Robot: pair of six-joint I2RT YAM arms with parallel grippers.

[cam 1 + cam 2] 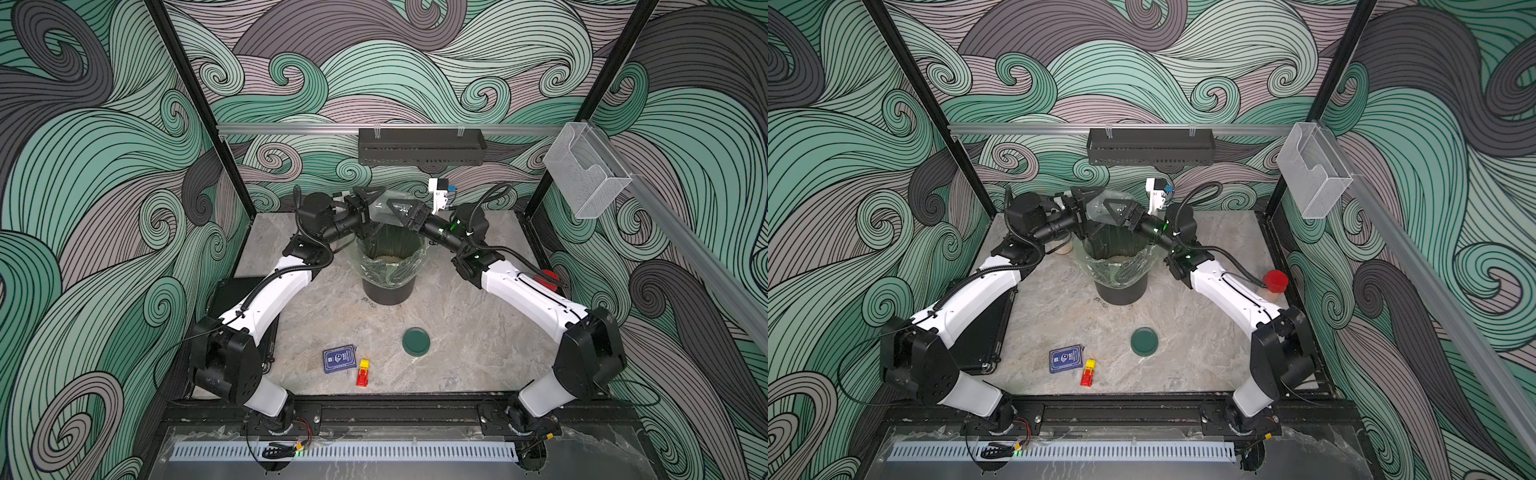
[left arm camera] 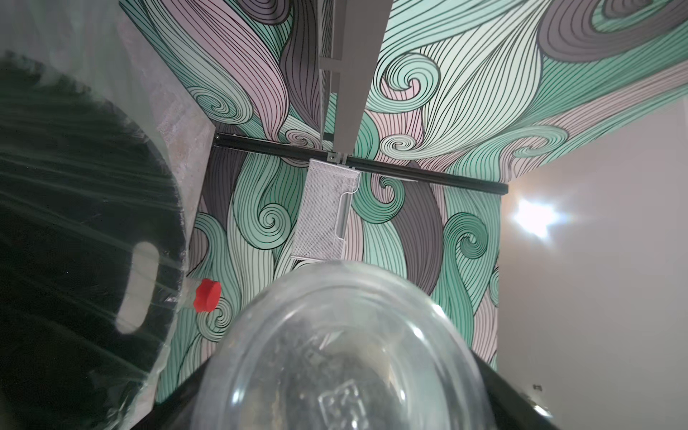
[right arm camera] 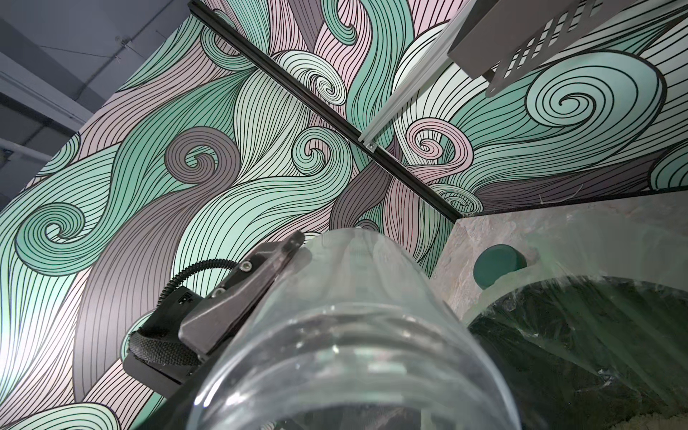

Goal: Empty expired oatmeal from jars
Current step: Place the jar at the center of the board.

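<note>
Both top views look steeply down from high above, well back from the left gripper (image 1: 368, 205) and right gripper (image 1: 395, 210), and share almost the whole scene. Each wrist camera sits just behind its own gripper, tight against the clear jar (image 2: 346, 353), facing past it toward the far side. Both catch the bin (image 3: 577, 335).

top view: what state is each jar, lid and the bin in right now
black bin with clear liner: open, pale oatmeal inside
clear round jar: lidless, looks empty, held above the bin
dark green round lid: off, flat on the grey marbled table
red-lidded clear jar: closed, upright
green-lidded clear jar: closed, beside the bin
</note>
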